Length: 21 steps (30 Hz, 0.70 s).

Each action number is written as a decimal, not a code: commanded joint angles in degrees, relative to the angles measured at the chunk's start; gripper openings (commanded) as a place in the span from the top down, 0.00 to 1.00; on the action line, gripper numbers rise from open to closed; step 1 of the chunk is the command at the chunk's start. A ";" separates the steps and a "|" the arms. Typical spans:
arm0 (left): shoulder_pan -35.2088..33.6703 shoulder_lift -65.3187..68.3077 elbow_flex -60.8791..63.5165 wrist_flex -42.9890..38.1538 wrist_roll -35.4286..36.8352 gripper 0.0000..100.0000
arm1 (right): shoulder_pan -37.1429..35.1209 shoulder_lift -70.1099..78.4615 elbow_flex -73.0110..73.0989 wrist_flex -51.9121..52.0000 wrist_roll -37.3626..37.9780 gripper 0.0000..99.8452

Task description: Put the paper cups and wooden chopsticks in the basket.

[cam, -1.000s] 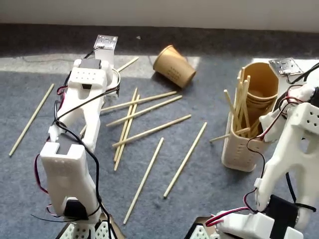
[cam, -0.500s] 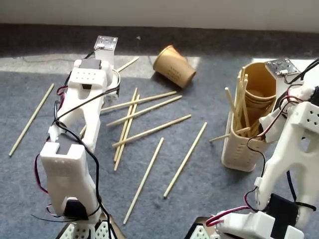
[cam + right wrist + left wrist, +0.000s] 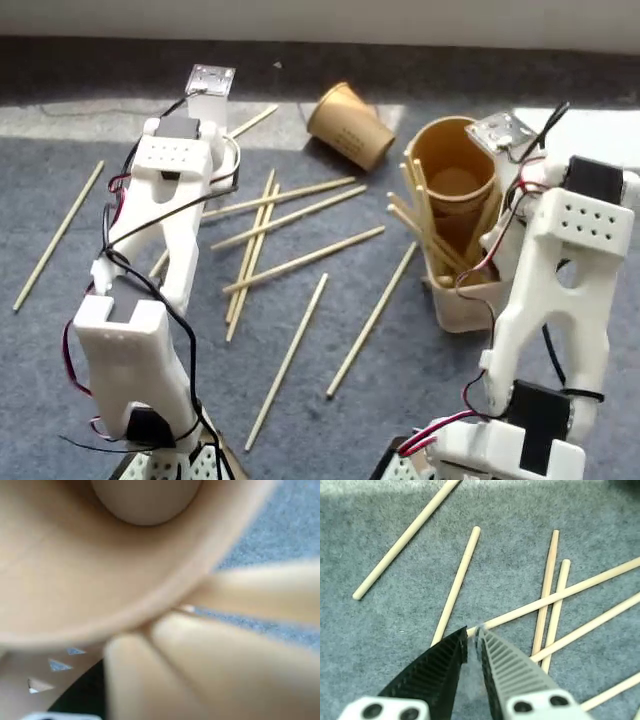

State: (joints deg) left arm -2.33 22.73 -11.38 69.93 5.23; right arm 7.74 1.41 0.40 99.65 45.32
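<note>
At the left gripper point(image 3: 472, 630): narrow, jaws drawn almost together with only a thin slit between, nothing held. Hangs low over the grey mat point(image 3: 520, 510), tips right at the end of one long chopstick point(image 3: 570, 590). Crossing under that stick, a close pair of chopsticks point(image 3: 551, 555) side by side. Just beside the black jaw, a single stick point(image 3: 457, 580); farther out, another point(image 3: 402, 540) lying apart.

At the right gripper point(image 3: 503, 140): set in at the rim of the basket point(image 3: 462, 300), next to the stacked paper cups point(image 3: 455, 180). Open or closed: cannot tell. From its wrist, a cup wall point(image 3: 100, 580) very close, with blurred sticks across the front.

Outward from there: basket upright on the mat beside the right arm, cups nested inside, a leaning bundle of sticks point(image 3: 425, 235) sharing the space with them. A loose paper cup point(image 3: 350, 128) on its side near the basket, toward the far edge of the mat. Between the arms, a crossed scatter of chopsticks point(image 3: 300, 262) flat on the mat. Nearer the front, two single ones point(image 3: 288, 360) point(image 3: 372, 320), apart from each other. Well outside the left arm, one lone chopstick point(image 3: 58, 235).
</note>
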 commanded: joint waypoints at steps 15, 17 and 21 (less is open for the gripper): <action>0.75 -0.57 3.03 -5.89 0.18 0.94 | -19.47 -21.23 -0.84 0.84 -25.14 0.99; 0.57 -0.57 3.03 -5.80 0.18 0.94 | -21.05 -21.85 -0.84 -1.80 -30.86 0.99; 0.48 -0.57 3.03 -5.80 0.18 0.94 | -22.11 -21.41 -0.92 -4.53 -34.64 0.99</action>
State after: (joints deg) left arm -2.42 22.73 -8.13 64.40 5.23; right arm -13.45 -17.49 2.59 97.36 13.32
